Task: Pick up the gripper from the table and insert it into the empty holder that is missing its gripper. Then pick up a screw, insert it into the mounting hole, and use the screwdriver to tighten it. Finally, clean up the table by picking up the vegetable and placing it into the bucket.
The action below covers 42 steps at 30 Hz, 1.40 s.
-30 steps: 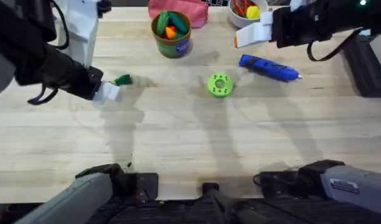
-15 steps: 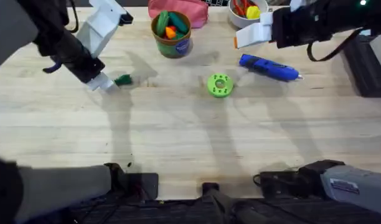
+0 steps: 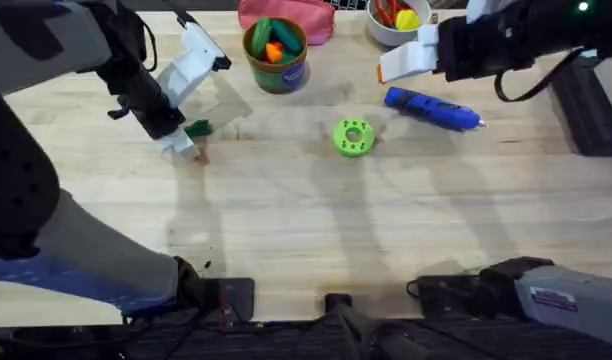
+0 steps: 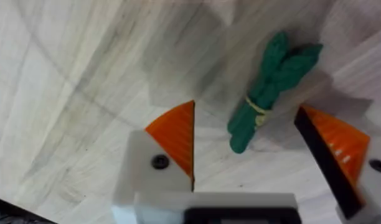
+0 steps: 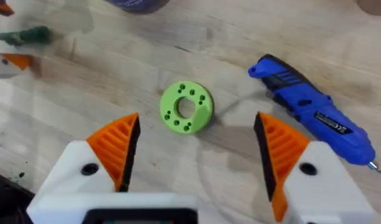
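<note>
The vegetable [image 3: 197, 128], a small dark green leafy bunch, lies on the table left of centre. My left gripper [image 3: 189, 145] hangs right at it. In the left wrist view the gripper [image 4: 253, 146] is open, its orange pads [image 4: 175, 137] on either side of the vegetable's [image 4: 271, 87] near end. The bucket [image 3: 277, 70], green-rimmed with toy food inside, stands at the back middle. The blue screwdriver [image 3: 433, 110] lies at the right, below my right gripper [image 3: 391, 65]. That gripper [image 5: 197, 149] is open and holds nothing. No loose gripper piece or screw is in view.
A green disc [image 3: 353, 137] with small holes sits mid-table, left of the screwdriver [image 5: 315, 112]. A pink pouch [image 3: 311, 18] lies behind the bucket and a white bowl [image 3: 384, 30] of toys stands at the back right. The near half of the table is bare wood.
My left arm has swung in from the left and its gripper has come down over the vegetable. The right arm has not moved.
</note>
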Available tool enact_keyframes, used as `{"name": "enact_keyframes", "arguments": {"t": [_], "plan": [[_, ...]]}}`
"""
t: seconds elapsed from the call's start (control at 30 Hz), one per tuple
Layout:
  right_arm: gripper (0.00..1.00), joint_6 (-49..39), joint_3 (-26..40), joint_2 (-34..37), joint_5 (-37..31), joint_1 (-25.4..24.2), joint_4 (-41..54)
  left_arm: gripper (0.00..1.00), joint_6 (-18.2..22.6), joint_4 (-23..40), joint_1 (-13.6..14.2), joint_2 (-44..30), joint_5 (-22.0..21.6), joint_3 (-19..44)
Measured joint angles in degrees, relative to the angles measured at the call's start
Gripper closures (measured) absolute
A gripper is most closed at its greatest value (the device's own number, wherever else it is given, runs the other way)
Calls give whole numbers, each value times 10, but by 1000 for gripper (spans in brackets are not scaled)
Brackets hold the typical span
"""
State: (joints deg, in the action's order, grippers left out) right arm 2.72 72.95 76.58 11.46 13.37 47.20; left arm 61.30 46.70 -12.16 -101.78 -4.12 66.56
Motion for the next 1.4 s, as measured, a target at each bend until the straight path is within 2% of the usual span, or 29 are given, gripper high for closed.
{"name": "enact_keyframes", "arguments": {"t": [0.07,0.2,0.37,0.63,0.97,1.13,1.27,1.4], "plan": [[9,0,0,0,0,0,0,30,1,-5,0,-2,4,3],[8,0,0,0,0,0,0,172,6,4,-1,-6,17,5],[8,0,0,0,0,0,1,529,7,14,-1,-10,30,6],[8,0,0,0,0,0,0,973,8,16,-1,-12,39,7],[7,0,0,0,0,0,0,979,6,5,-1,-13,41,7],[7,0,0,0,0,0,0,980,-9,6,-3,-13,61,18],[9,0,0,0,0,0,0,980,-66,11,1,-12,95,73],[9,0,0,0,0,0,0,980,-157,19,10,4,137,159]]}}
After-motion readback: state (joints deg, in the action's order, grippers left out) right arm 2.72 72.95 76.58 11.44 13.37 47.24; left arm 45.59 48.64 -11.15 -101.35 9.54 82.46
